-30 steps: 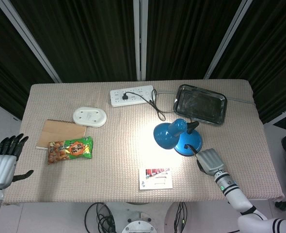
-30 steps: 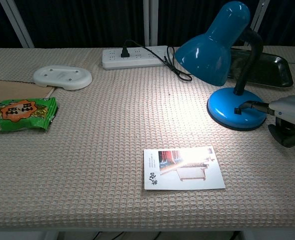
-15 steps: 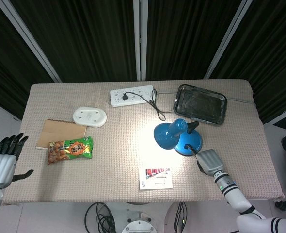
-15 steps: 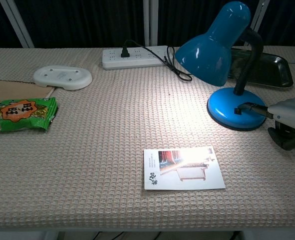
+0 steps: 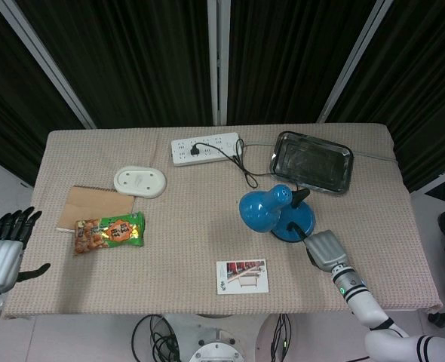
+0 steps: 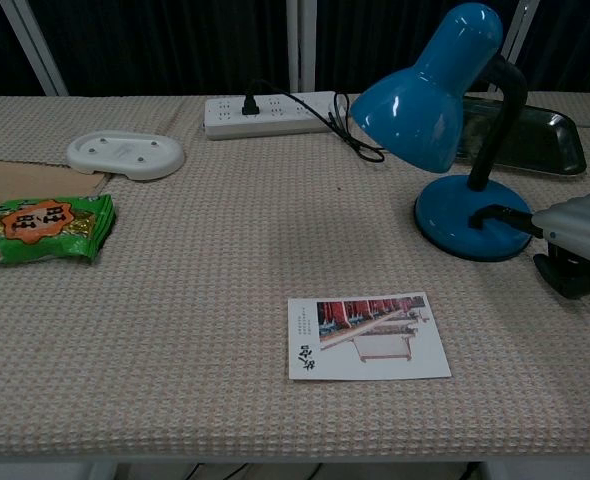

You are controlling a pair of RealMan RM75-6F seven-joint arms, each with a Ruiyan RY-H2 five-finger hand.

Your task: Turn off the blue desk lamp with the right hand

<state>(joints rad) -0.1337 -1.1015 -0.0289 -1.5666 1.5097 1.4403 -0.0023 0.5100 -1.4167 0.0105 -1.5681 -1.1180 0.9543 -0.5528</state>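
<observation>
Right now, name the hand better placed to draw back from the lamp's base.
Right. The right hand has a finger on the blue desk lamp base; the left hand hangs off the table's left edge.

The head view looks down steeply from high above the near edge of the table [image 5: 358,188], taking in the whole top, the dark curtains behind it and the floor at both ends, with the lamp [image 5: 271,213] right of centre. The chest view sits low and close at that same near edge, tilted down across the cloth, so the lamp [image 6: 445,100] towers at upper right and the far edge is plainly seen. The 2 views share the lamp, the card [image 5: 241,275] [image 6: 367,335] in front of it, the power strip [image 5: 205,148] [image 6: 270,114] behind it and the snack bag [image 5: 109,232] [image 6: 40,226] far to its left.
</observation>
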